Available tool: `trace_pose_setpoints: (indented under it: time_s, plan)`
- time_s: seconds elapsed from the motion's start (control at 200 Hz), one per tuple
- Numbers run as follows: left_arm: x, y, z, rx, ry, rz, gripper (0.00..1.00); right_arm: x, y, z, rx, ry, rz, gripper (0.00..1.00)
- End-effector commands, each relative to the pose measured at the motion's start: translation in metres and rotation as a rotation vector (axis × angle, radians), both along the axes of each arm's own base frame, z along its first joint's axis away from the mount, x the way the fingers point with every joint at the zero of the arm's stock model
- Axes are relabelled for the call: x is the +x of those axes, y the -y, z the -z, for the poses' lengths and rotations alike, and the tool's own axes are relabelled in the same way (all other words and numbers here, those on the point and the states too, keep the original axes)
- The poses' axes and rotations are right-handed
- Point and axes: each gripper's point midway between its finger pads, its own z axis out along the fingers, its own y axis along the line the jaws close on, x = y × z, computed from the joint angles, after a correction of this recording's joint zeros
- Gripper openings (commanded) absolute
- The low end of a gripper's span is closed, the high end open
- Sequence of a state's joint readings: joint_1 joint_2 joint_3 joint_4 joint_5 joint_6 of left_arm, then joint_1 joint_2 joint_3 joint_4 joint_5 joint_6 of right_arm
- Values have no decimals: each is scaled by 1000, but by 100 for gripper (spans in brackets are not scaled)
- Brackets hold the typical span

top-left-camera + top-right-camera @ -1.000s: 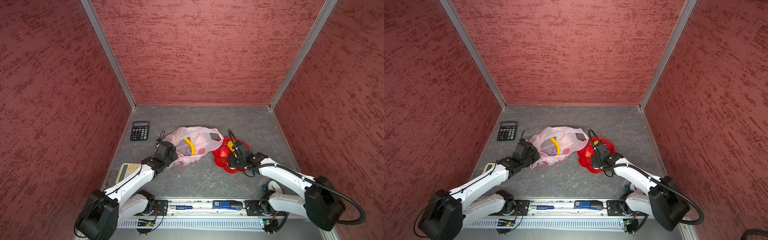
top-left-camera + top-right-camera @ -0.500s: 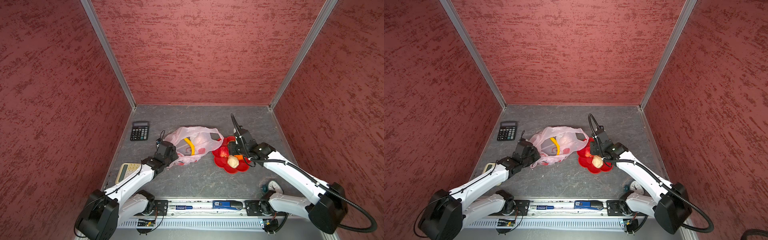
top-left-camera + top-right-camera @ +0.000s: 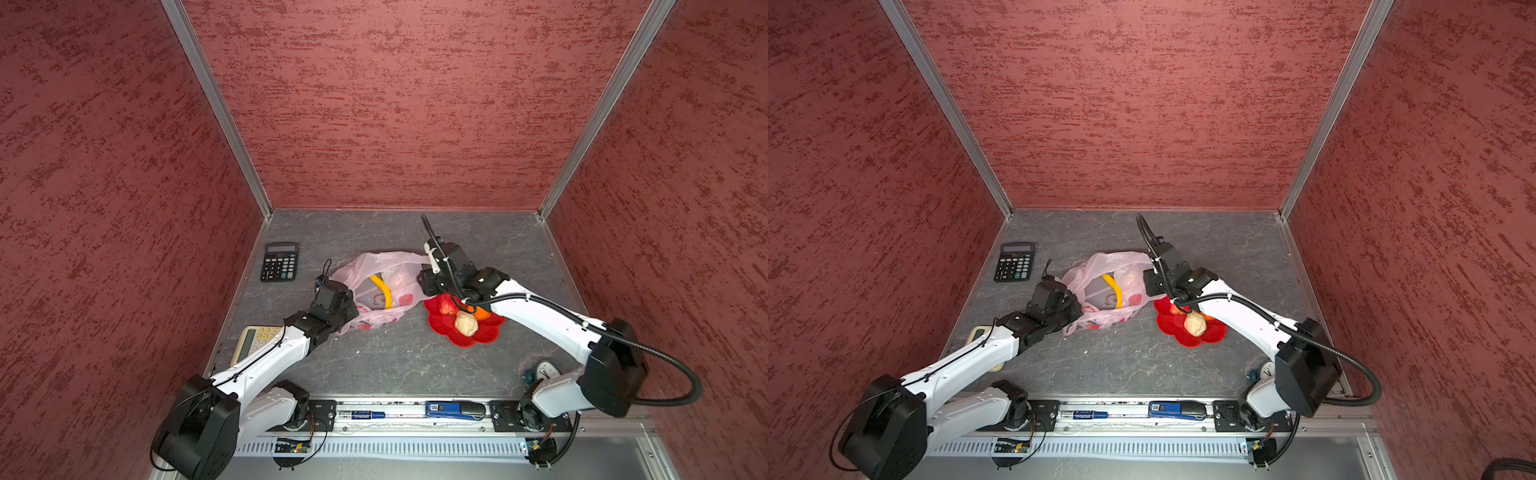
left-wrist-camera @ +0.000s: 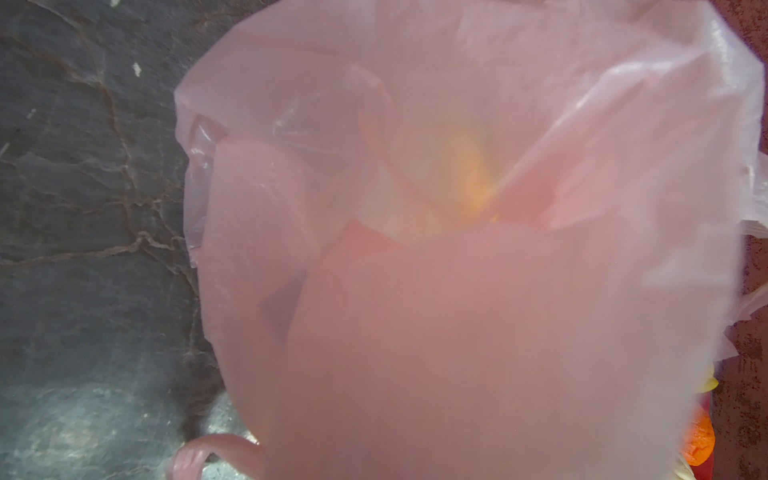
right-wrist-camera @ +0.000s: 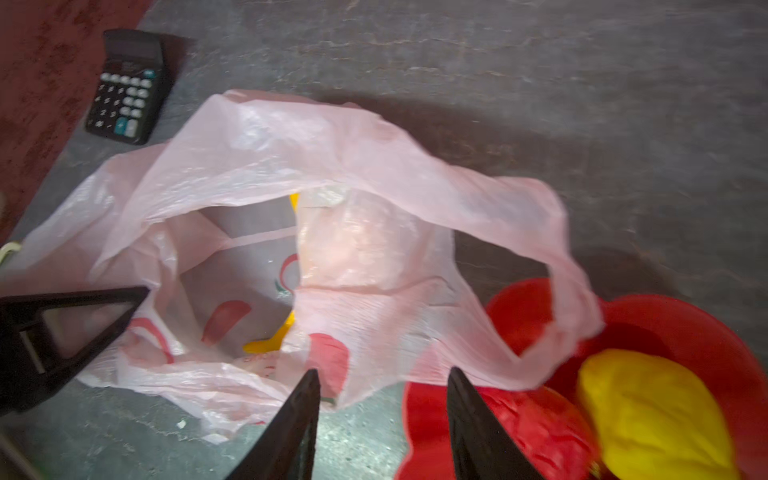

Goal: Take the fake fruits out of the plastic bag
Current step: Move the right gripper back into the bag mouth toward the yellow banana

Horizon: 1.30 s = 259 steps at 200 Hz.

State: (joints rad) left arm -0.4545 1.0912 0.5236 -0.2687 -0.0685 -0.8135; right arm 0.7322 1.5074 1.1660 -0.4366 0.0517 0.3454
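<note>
The plastic bag (image 3: pixel 386 266) (image 3: pixel 1121 266) lies mouth-up in mid-table. My left gripper (image 3: pixel 348 308) is shut on its near-left edge; the film (image 4: pixel 457 311) covers the left wrist view and hides the jaws. Inside are a yellow banana (image 3: pixel 381 290) (image 5: pixel 270 336) and a cream lumpy fruit (image 5: pixel 357 245) seen through plastic. My right gripper (image 5: pixel 382 374) (image 3: pixel 424 282) hangs open and empty over the bag's right edge. The red dish (image 3: pixel 457 338) holds a cream lumpy fruit (image 3: pixel 465 323), an orange (image 3: pixel 482 312), a red fruit (image 5: pixel 536 424) and a yellow one (image 5: pixel 648 415).
A black calculator (image 3: pixel 279 262) lies at the back left and a beige one (image 3: pixel 253 343) under my left arm. A small clock (image 3: pixel 544 370) sits by the right arm's base. Red walls close in three sides.
My right gripper left a cream lumpy fruit on the dish, then moved back and left to the bag's edge while its jaws narrowed. The left arm has not moved.
</note>
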Motion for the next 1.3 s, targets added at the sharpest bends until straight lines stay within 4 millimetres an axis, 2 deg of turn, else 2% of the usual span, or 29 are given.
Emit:
trace_pose_setpoints:
  time_s: [0.0, 0.215, 0.491, 0.842, 1.292]
  plan:
    - [5, 4, -9, -2, 29, 20, 1, 5, -42, -14, 55, 53, -104, 49]
    - [4, 4, -8, 2, 25, 27, 1, 11, -88, 7, 32, 38, -186, 45]
    - [3, 5, -6, -5, 23, 32, 1, 16, -109, 39, -20, -16, -245, 41]
    - [-1, 7, 0, -21, 19, 31, 1, 29, -112, 79, -114, -55, -229, 41]
    - [-2, 6, 1, -20, 16, 30, 1, 38, -106, 115, -186, -85, -179, 40]
